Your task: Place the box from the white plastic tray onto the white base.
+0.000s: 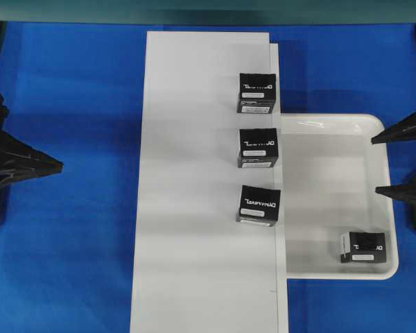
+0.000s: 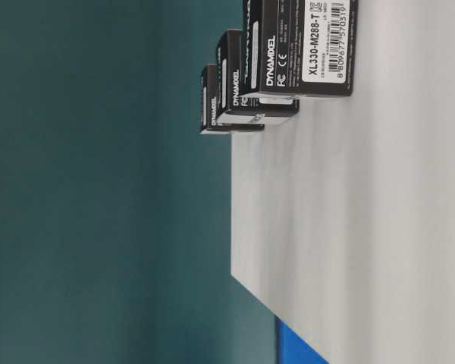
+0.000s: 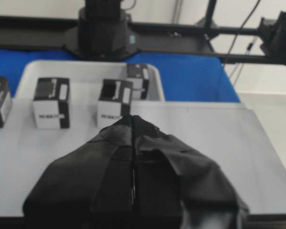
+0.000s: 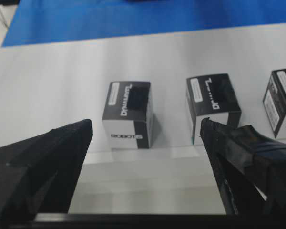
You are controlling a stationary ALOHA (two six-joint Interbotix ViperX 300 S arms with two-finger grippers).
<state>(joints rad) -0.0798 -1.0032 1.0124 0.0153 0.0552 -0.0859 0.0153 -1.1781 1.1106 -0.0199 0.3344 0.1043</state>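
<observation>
One black box (image 1: 364,247) with white lettering lies in the near right corner of the white plastic tray (image 1: 326,173). Three like boxes (image 1: 258,147) stand in a row along the right edge of the white base (image 1: 194,180). My right gripper (image 1: 376,164) hovers at the tray's right rim, open and empty, well back from the box. In the right wrist view its fingers (image 4: 66,143) frame the tray floor and two of the base's boxes (image 4: 127,114). My left gripper (image 1: 55,165) is shut with nothing in it, left of the base. The left wrist view shows its closed tips (image 3: 133,118) over the base.
Blue cloth (image 1: 69,90) covers the table around the base and tray. Black arm frames stand at the left and right edges. In the table-level view the three boxes (image 2: 303,45) line up on the base against a dark green backdrop.
</observation>
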